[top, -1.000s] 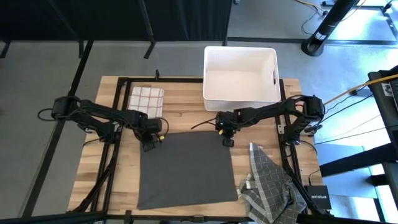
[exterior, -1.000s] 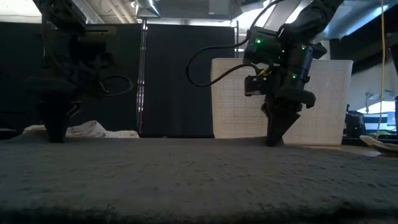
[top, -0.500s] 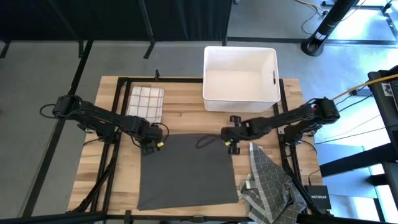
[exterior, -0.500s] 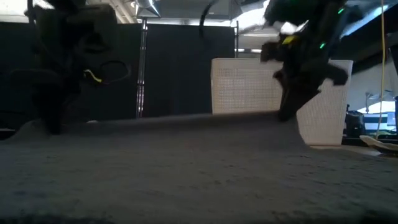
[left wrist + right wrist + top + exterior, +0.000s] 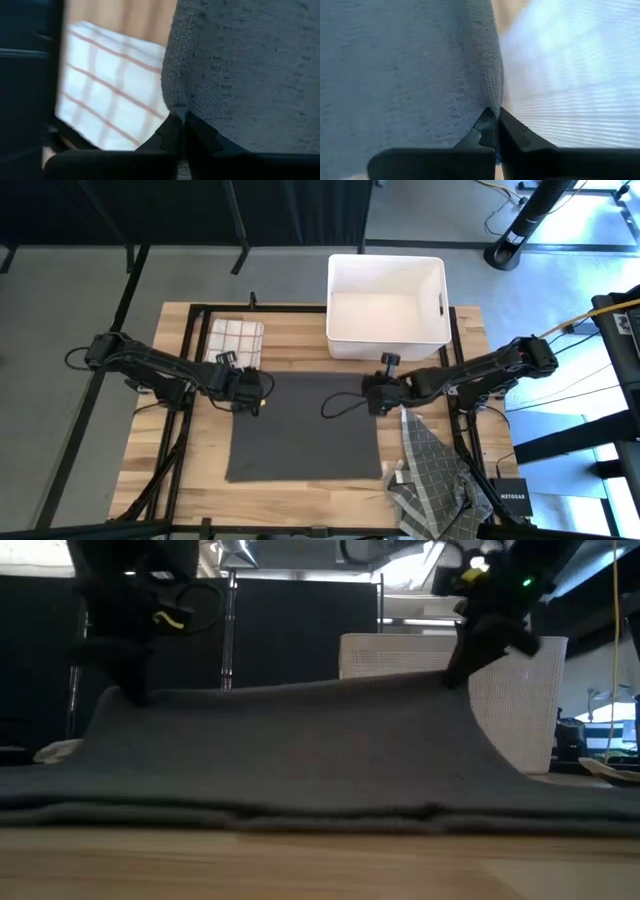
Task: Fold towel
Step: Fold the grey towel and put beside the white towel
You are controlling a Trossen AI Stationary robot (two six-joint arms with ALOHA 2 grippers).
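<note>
You have one dark grey towel (image 5: 305, 430) mid-worktop, far edge lifted. Two grippers pinch it: left gripper (image 5: 252, 394) clamped on its far-left corner, right gripper (image 5: 374, 392) on the far-right (one white bin (image 5: 386, 300) at the far edge).

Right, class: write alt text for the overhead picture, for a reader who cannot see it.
Two robot arms hold the far corners of a dark grey towel on a wooden table, left gripper and right gripper both shut on it. Nearby: a white bin, a folded checked cloth, a crumpled grey cloth.

The black box (image 5: 513, 498) by the table's edge reads "NETGEAR".
</note>
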